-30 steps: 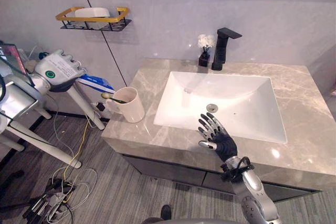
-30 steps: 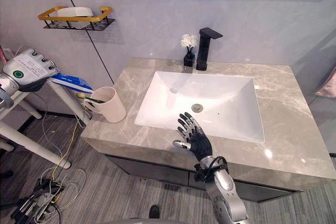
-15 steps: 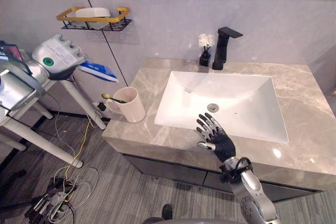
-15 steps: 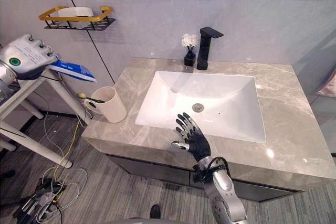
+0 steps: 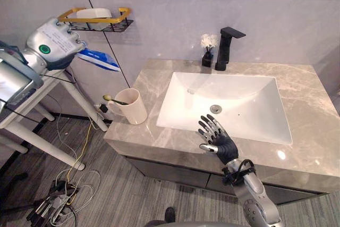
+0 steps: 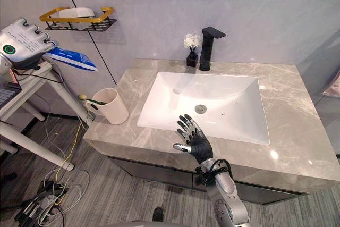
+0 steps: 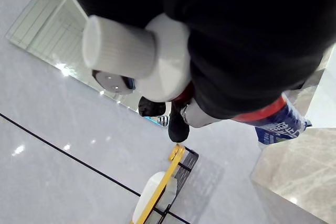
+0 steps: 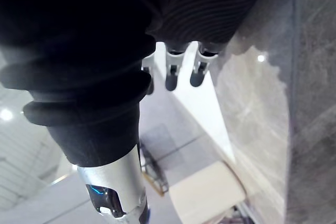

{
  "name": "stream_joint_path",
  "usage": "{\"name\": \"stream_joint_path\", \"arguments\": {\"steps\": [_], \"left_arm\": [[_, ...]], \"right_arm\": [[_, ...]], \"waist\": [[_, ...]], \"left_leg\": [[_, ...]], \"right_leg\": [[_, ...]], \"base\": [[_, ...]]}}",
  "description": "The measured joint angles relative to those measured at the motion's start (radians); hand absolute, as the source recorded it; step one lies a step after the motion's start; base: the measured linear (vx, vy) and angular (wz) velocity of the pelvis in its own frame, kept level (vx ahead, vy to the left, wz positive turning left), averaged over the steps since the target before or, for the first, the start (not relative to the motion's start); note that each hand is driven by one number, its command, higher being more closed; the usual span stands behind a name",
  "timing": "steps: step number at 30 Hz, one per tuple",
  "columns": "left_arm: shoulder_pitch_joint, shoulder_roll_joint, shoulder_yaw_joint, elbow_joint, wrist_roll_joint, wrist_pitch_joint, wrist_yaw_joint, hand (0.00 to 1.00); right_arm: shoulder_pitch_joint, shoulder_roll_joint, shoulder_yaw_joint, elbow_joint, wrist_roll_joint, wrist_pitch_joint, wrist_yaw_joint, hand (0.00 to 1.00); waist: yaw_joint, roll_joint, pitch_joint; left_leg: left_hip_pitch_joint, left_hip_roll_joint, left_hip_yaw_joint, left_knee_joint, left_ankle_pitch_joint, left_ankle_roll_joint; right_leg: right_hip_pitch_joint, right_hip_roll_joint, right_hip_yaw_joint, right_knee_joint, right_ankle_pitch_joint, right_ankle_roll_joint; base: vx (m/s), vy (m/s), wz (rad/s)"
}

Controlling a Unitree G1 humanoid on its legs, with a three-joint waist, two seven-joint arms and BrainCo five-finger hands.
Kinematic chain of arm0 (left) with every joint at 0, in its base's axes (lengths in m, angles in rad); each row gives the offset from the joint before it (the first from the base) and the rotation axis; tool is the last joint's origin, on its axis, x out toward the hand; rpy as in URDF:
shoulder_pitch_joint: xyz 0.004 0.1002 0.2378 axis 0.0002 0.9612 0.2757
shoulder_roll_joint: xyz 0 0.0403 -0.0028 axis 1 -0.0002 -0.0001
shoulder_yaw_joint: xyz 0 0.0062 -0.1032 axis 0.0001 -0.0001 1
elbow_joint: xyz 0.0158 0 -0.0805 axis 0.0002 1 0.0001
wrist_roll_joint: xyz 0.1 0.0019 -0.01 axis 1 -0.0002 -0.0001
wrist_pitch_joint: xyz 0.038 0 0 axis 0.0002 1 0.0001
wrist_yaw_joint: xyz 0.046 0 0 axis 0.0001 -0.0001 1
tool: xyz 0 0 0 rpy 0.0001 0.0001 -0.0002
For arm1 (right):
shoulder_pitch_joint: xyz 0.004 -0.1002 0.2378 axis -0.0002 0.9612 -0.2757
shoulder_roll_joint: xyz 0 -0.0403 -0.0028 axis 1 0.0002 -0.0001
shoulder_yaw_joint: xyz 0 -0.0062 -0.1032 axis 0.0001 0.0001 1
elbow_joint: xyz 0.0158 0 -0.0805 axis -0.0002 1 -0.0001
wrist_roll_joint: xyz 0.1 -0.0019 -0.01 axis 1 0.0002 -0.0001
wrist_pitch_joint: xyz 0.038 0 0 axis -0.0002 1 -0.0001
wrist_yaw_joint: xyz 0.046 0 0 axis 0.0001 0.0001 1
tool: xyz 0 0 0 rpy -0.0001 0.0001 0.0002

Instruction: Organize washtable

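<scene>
- Left robot hand (image 5: 50, 43), high and well left of the sink (image 5: 239, 104), is curled round a blue tube (image 5: 98, 59). Over the last second it has climbed, bringing the tube's tail close under the wall shelf.
- Right robot hand (image 5: 220, 143) hovers at the sink's front rim, fingers spread, empty, unmoved.
- Grey marble worktop (image 5: 308, 94) surrounds the sink.
- Gold-rimmed wall shelf (image 5: 93, 19), up and left of the sink, holds a white block (image 5: 93, 11), perhaps soap.
- Cream cup (image 5: 130, 107) with a toothbrush (image 5: 113, 99) stands just left of the sink.
- Black tap (image 5: 226, 49) stands behind the sink.
- Likely meaning: the tube seems bound for the cup but is not yet set down.
</scene>
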State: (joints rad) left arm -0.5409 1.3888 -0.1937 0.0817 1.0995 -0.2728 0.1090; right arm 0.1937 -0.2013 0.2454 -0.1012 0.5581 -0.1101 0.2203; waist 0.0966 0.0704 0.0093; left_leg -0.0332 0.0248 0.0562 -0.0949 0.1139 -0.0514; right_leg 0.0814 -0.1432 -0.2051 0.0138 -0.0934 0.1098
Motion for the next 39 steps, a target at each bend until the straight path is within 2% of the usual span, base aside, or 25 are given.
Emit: {"name": "stream_joint_path", "arguments": {"steps": [11, 39], "left_arm": [[0.167, -0.001, 0.002, -0.044, -0.001, -0.024, 0.003, 1.00], [0.172, -0.002, 0.003, -0.055, -0.026, -0.039, 0.002, 1.00]], "right_arm": [[-0.001, -0.003, 0.000, 0.001, 0.000, 0.000, 0.000, 0.00], [-0.012, -0.003, 0.008, 0.010, 0.001, 0.002, 0.000, 0.00]], "waist": [[0.000, 0.001, 0.000], [-0.003, -0.002, 0.000]], "left_leg": [[0.000, 0.000, 0.000, 0.000, 0.000, 0.000], [0.000, 0.000, -0.001, 0.000, -0.001, -0.001]], "right_leg": [[0.000, 0.000, 0.000, 0.000, 0.000, 0.000], [0.000, 0.000, -0.002, 0.002, 0.000, 0.000]], "base": [[0.00, 0.000, 0.00], [0.00, 0.000, 0.00]]}}
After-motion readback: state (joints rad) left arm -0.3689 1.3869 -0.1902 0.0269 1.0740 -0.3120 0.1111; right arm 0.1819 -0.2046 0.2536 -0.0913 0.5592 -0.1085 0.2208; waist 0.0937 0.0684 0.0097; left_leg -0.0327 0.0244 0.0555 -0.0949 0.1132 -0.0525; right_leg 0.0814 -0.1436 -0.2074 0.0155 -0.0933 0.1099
